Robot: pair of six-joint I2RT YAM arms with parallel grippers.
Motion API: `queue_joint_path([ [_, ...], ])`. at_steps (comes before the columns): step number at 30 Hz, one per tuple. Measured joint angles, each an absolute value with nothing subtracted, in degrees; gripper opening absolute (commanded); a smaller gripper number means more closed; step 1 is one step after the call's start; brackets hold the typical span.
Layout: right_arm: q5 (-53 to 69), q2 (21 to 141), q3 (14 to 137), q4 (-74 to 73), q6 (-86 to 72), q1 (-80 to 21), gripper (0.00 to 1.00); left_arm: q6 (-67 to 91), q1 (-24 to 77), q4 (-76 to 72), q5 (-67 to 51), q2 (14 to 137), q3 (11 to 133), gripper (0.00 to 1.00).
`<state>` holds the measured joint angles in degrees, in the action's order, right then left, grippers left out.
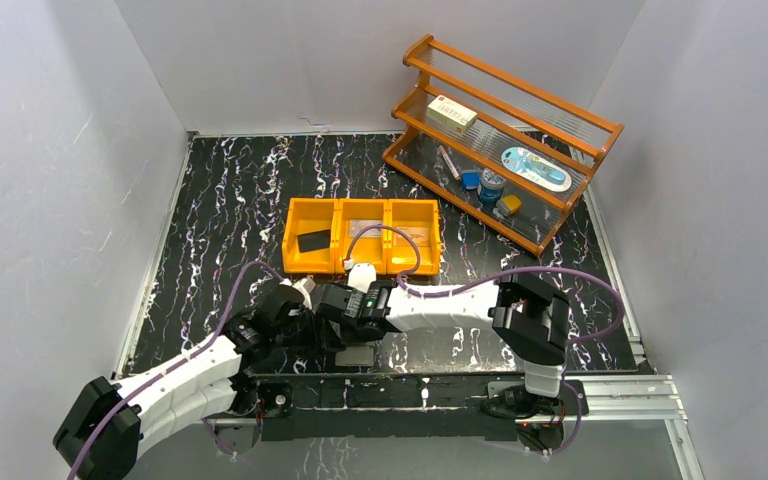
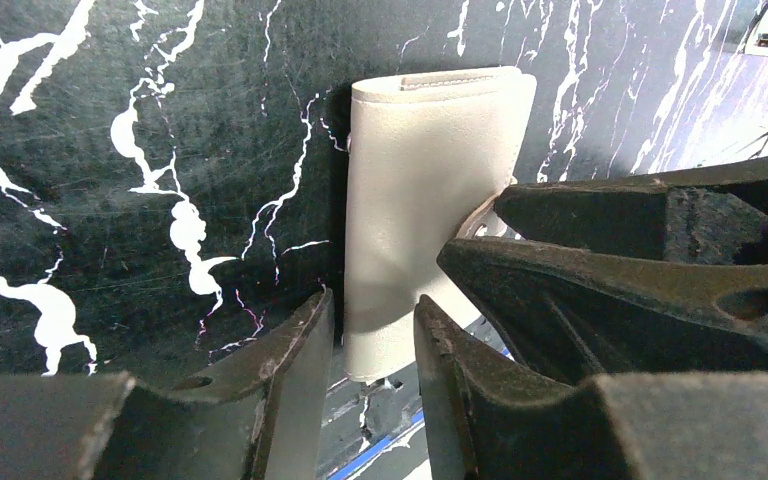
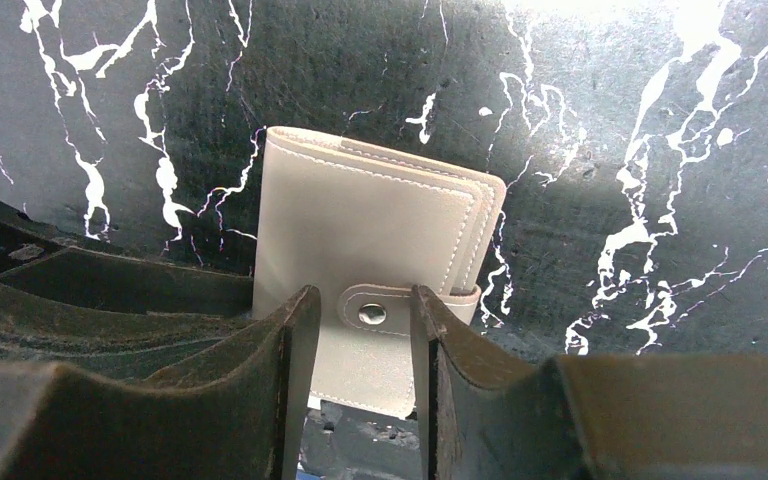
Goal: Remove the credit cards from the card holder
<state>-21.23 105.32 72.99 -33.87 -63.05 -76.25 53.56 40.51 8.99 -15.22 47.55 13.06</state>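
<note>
The card holder (image 3: 370, 235) is a grey wallet, folded shut, with its snap tab (image 3: 372, 313) fastened. It lies at the table's near edge (image 1: 360, 355), under both wrists. My right gripper (image 3: 358, 295) hangs over it, jaws apart on either side of the snap tab. My left gripper (image 2: 370, 305) has its jaws close beside the card holder's near end (image 2: 430, 200); I cannot see whether they press on it. One black credit card (image 1: 313, 240) lies in the orange bin's left compartment. No card shows in the closed holder.
The orange three-compartment bin (image 1: 362, 262) stands just behind the grippers, with a purple cable (image 1: 385, 232) looping over it. An orange rack (image 1: 505, 140) at the back right holds a cream box (image 1: 453, 114) and small items. White walls close in the left, right and back.
</note>
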Motion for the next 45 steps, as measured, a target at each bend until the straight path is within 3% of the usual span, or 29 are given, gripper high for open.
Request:
queue_joint_path([
  [10,-23.18,106.89,75.0,-36.49,-63.02,-77.32,0.44,53.56,40.51,9.02,-14.96,47.94,13.06,0.31],
  [24,-29.89,109.84,78.63,-41.01,-63.16,-79.94,0.26,53.71,40.51,8.93,-14.57,48.31,13.08,0.29],
  [26,-29.87,109.6,78.43,-40.66,-63.11,-79.94,0.16,53.82,40.51,8.95,-14.5,48.34,13.08,0.27],
  [35,-28.42,103.66,71.29,-35.2,-62.92,-79.46,0.13,54.24,40.53,8.93,-14.2,48.31,12.95,0.26],
  [39,-27.11,100.64,68.05,-33.43,-62.67,-78.56,0.06,54.28,40.53,8.93,-14.09,48.31,12.86,0.25],
  [43,-25.71,97.69,64.86,-30.72,-62.5,-77.69,0.02,54.5,40.53,8.93,-14.06,48.31,12.86,0.33],
  [45,-25.23,96.95,63.94,-29.89,-62.41,-77.41,0.03,54.61,40.53,8.54,-14.33,48.21,12.88,0.43],
])
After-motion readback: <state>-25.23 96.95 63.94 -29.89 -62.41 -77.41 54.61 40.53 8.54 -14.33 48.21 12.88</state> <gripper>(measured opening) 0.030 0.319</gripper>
